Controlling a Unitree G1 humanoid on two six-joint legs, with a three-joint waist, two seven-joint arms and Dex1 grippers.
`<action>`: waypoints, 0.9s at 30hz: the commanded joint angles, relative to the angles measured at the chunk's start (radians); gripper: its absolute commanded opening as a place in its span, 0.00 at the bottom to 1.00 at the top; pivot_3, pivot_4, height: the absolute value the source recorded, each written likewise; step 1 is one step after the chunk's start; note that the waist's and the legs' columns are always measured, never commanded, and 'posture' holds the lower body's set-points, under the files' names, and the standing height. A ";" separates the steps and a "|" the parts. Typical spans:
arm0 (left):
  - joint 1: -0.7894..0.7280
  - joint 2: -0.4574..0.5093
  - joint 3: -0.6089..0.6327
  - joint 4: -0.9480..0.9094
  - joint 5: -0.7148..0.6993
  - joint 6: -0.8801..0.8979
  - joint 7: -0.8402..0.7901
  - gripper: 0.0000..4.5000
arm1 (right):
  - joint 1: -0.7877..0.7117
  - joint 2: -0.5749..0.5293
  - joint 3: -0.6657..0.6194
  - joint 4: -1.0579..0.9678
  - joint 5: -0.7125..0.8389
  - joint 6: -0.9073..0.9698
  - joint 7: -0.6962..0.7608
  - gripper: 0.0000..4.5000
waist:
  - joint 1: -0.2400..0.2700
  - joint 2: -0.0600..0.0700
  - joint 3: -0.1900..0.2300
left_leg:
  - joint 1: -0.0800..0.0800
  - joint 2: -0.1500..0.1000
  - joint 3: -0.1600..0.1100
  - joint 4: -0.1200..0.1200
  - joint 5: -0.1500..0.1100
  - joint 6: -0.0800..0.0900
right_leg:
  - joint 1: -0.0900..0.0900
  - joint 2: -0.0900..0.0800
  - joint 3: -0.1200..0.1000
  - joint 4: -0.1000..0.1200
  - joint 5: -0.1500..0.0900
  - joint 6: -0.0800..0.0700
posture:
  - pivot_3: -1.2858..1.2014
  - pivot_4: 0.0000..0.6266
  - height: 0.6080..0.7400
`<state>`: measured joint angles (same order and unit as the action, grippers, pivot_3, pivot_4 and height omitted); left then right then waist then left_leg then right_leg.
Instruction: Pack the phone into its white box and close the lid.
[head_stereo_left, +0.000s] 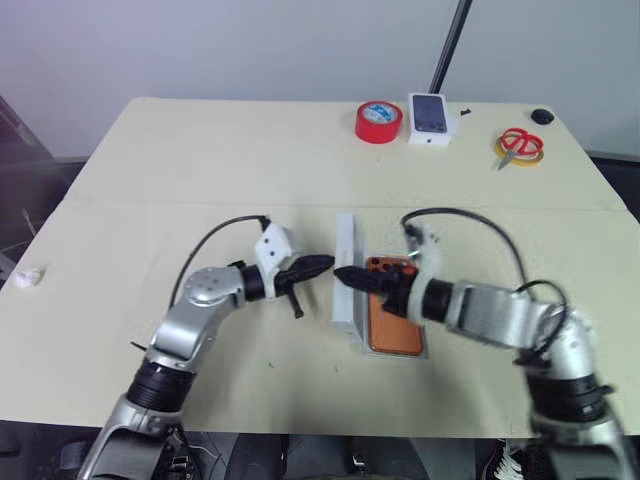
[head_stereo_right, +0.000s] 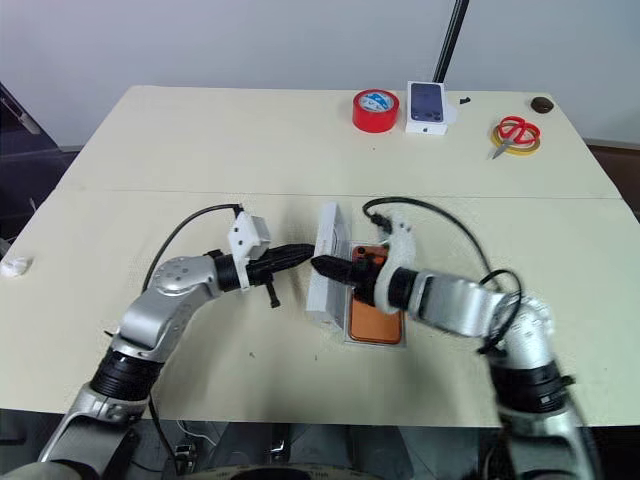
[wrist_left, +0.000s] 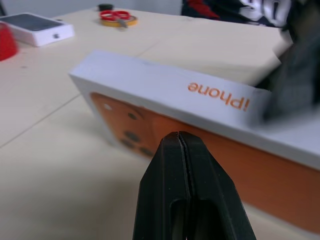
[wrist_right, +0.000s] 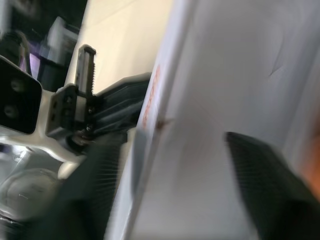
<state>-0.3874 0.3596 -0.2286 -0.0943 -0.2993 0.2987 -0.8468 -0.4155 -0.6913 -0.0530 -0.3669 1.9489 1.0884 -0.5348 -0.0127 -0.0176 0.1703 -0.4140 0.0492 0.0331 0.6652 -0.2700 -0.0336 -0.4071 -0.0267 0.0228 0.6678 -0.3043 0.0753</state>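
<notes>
Near the table's front edge, slightly right of centre: flat orange-copper phone (head_stereo_left: 392, 318), back up, lens cluster at the far end, long axis running away from the robot, lying in the shallow white cardboard box (head_stereo_left: 424, 350) on the cream table (head_stereo_left: 200, 150). Just left of it, the white lid (head_stereo_left: 345, 280) tipped up on its long edge, parallel to the phone, orange lettering on its side wall and an orange phone picture on its outer face turned toward the left gripper (head_stereo_left: 318, 266). That gripper's black fingers pressed together on nothing, tips level and just beside the lid's outer face. From the other side, right gripper (head_stereo_left: 352, 276) reaching across the phone, its fingers spread wide on either side of the lid's upper edge; contact not discernible. Well away at the far edge: red tape roll (head_stereo_left: 379, 122), small white box printed with a dark phone (head_stereo_left: 430, 118), red-handled scissors (head_stereo_left: 519, 145).
</notes>
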 joint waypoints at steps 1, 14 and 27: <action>-0.028 -0.029 -0.027 0.000 0.007 -0.012 -0.011 0.00 | -0.046 -0.158 -0.024 -0.001 0.018 0.053 0.108 0.88 | 0.000 0.000 0.000 | 0.000 0.000 -0.001 0.000 0.000 0.000 | 0.000 0.001 0.000 0.000 0.000 0.000 | 0.52 0.24 0.94; -0.048 -0.105 -0.095 0.016 0.040 0.018 0.007 0.00 | -0.034 -0.400 0.060 0.012 -0.742 -0.005 0.618 0.01 | 0.002 0.000 0.000 | 0.000 0.000 0.000 0.000 0.000 0.000 | 0.000 0.001 0.001 -0.001 0.000 0.000 | 0.52 0.24 0.94; -0.085 0.021 -0.012 0.010 0.074 0.178 0.076 0.00 | 0.028 -0.454 0.262 -0.089 -1.347 -0.211 0.970 0.01 | 0.002 0.000 0.000 | 0.000 0.000 -0.001 0.000 0.000 0.000 | 0.000 0.002 0.000 0.000 0.000 0.000 | 0.52 0.24 0.94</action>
<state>-0.4644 0.3756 -0.2401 -0.0613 -0.2288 0.4682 -0.7639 -0.3867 -1.1490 0.2227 -0.4237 0.6398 0.9002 0.4149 -0.0110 -0.0175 0.1702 -0.4135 0.0492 0.0325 0.6652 -0.2702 -0.0332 -0.4075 -0.0254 0.0232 0.6674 -0.3043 0.0754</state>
